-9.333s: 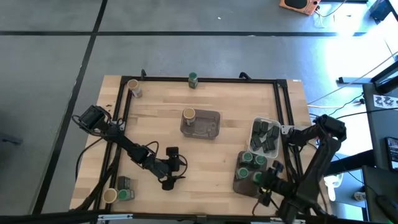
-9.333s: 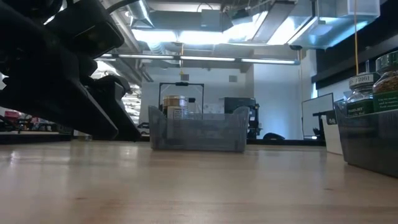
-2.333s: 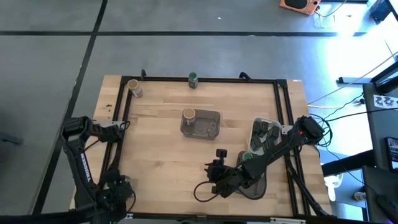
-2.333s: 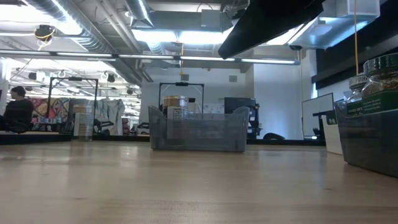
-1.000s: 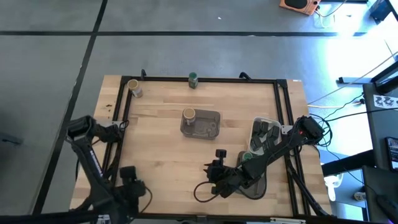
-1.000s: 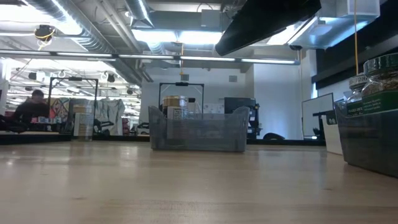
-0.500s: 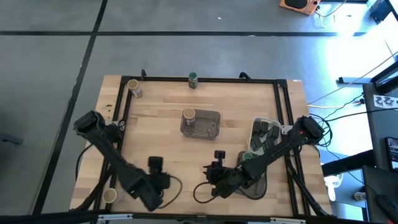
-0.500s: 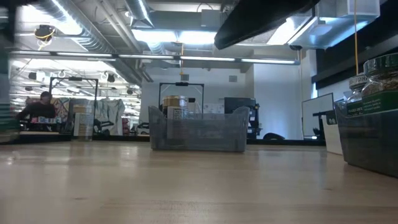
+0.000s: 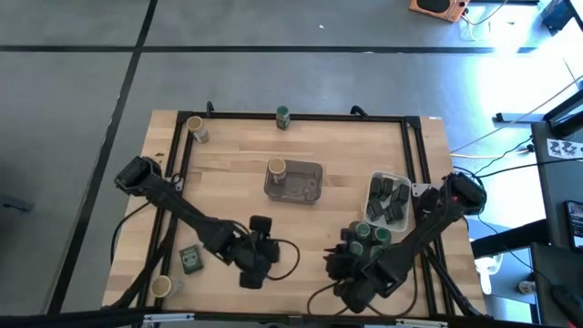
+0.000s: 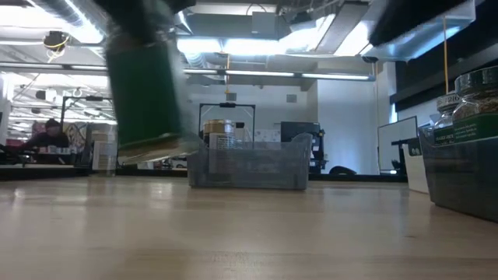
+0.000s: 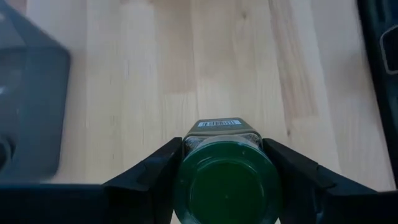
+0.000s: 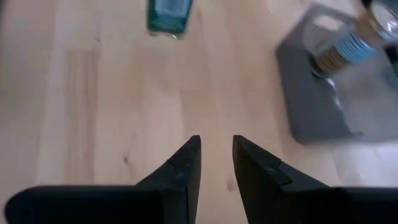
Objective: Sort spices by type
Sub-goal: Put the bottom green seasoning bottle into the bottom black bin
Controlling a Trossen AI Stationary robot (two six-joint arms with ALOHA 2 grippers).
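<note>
Gripping a round glass green-lidded jar (image 11: 226,182) between its dark fingers, the left gripper (image 9: 259,256) hangs over the pale wooden table (image 9: 228,196). Three more green lids cluster in a dark tray (image 9: 366,240). One clear tray (image 9: 293,181) holds a single tan-lidded jar (image 9: 276,168). The right gripper (image 12: 216,163) is narrow, empty.

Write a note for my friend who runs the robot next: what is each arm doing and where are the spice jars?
Left tool: shut on a green-lid jar, lifted over the table's front middle.
Right tool: shut, empty, near the dark tray.
Done: green-lid jars in the dark tray, dark tins in the white tray, one tan-lid jar in the grey tray.
Left: green tin and tan jar front left, tan jar and green jar along the far edge.
</note>
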